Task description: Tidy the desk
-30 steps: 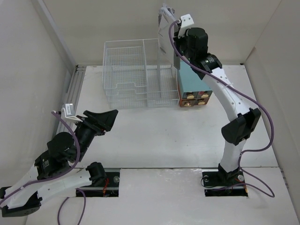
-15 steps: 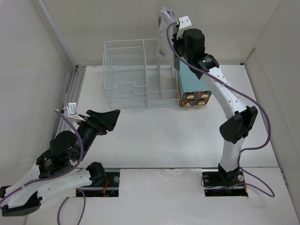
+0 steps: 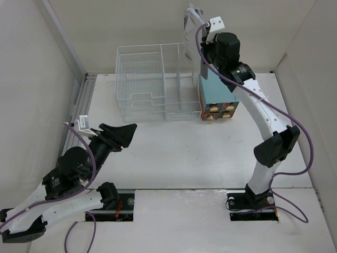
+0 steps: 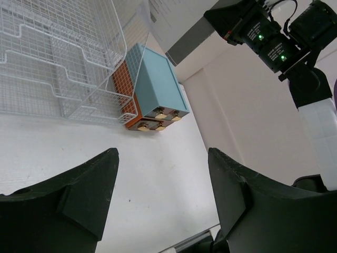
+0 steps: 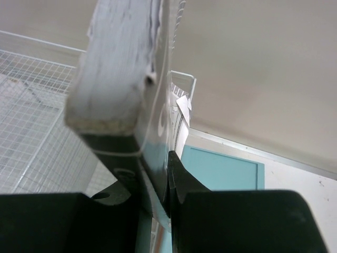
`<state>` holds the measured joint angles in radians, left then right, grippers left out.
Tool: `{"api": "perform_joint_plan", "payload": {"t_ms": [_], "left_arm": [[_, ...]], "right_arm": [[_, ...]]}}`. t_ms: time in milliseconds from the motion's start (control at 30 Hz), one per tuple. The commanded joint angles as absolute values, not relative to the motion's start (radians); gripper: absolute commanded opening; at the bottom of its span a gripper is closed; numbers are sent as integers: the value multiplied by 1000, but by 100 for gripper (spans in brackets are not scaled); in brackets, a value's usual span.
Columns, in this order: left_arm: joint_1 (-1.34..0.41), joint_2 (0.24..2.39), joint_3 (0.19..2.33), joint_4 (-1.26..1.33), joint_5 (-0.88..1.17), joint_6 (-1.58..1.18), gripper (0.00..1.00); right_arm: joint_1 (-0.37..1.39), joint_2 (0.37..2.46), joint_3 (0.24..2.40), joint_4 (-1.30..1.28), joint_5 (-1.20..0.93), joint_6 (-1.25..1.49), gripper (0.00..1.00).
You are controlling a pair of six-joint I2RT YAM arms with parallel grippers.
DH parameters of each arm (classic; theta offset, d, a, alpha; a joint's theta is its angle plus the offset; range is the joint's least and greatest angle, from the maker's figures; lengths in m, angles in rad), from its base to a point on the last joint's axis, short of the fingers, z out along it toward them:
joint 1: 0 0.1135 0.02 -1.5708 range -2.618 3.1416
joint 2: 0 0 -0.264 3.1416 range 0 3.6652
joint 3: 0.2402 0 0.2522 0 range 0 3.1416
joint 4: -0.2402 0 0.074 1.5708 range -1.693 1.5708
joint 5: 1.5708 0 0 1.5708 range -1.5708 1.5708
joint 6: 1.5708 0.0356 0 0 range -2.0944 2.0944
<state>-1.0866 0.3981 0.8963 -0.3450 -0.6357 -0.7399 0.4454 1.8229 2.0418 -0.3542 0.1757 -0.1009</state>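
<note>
Low in the lower left, the left gripper (image 3: 124, 136) hangs over the desk (image 3: 179, 153) with its fingers spread apart and nothing between them. The white desk fills the middle of the frame. At its far edge a wire rack (image 3: 139, 79) stands just beside a teal box (image 3: 213, 92). High above them, upper centre, the right gripper (image 5: 157, 174) is clamped on a flat pale sheet (image 3: 189, 29).

I can read no text anywhere. The sheet (image 5: 167, 95) in my right tool (image 5: 158, 174) carries some faint print, but it is too blurred and small to read.
</note>
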Motion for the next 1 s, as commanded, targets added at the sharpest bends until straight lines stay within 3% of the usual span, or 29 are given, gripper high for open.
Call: {"api": "perform_joint_plan", "payload": {"t_ms": [0, 967], "left_arm": [[-1089, 417, 891, -288, -620, -729, 66], [-1089, 397, 854, -288, -620, -747, 66]], "right_arm": [[420, 1730, 2030, -155, 181, -104, 0], [388, 1914, 2085, -146, 41, 138, 0]]}}
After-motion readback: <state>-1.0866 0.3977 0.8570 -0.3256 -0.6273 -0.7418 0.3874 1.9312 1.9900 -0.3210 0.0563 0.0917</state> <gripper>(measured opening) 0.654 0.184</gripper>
